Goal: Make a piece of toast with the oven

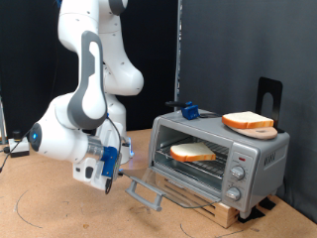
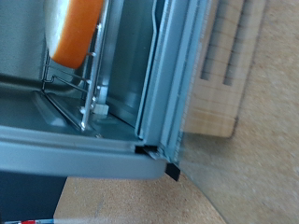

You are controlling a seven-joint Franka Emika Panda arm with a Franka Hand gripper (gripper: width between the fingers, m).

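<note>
The silver oven (image 1: 256,157) stands at the exterior view's right with its glass door (image 1: 147,191) folded down and open. The piece of toast (image 1: 193,152) lies inside on the wire rack (image 2: 79,105). Its orange-tan crust fills a corner of the wrist view (image 2: 75,33). A near-identical second slice (image 1: 248,122) lies on top of the oven. My gripper (image 1: 111,178) hangs just to the left of the open door's bar handle, apart from it and empty. Its fingers do not show in the wrist view.
The oven rests on a wooden board (image 1: 223,210), which also shows in the wrist view (image 2: 220,84). A small blue object (image 1: 188,111) and a black stand (image 1: 269,94) are at the oven's top and back. Two knobs (image 1: 238,175) face front. The tabletop (image 1: 59,213) is brown.
</note>
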